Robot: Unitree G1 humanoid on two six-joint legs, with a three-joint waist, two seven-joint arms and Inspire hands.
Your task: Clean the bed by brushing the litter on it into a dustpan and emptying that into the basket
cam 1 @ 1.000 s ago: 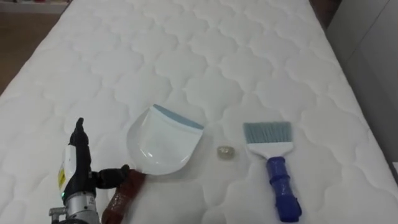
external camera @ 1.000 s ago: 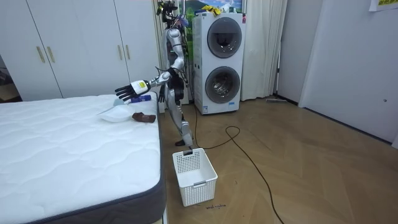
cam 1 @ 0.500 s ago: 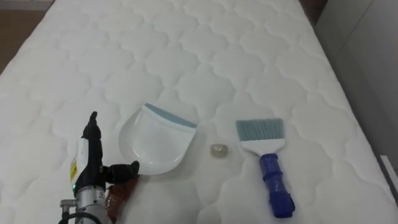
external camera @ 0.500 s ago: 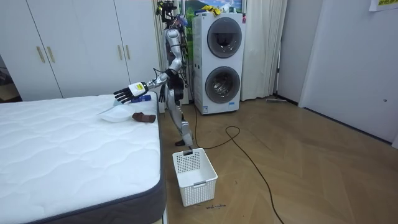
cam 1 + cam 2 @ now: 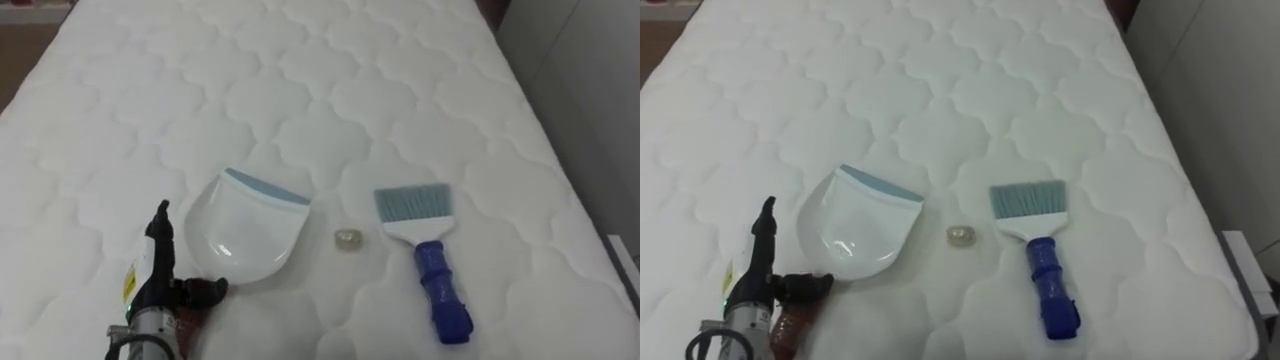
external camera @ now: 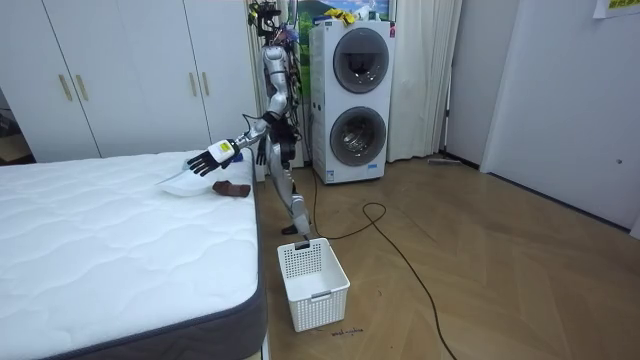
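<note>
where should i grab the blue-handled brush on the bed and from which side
Grip the white hand brush with grey-blue bristles by its blue ribbed handle. It lies flat on the white quilted mattress, handle end towards the robot and bristles pointing away, so coming down from above at the near end probably works best.

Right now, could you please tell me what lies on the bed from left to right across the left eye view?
left hand → dustpan → scrap → brush
</note>
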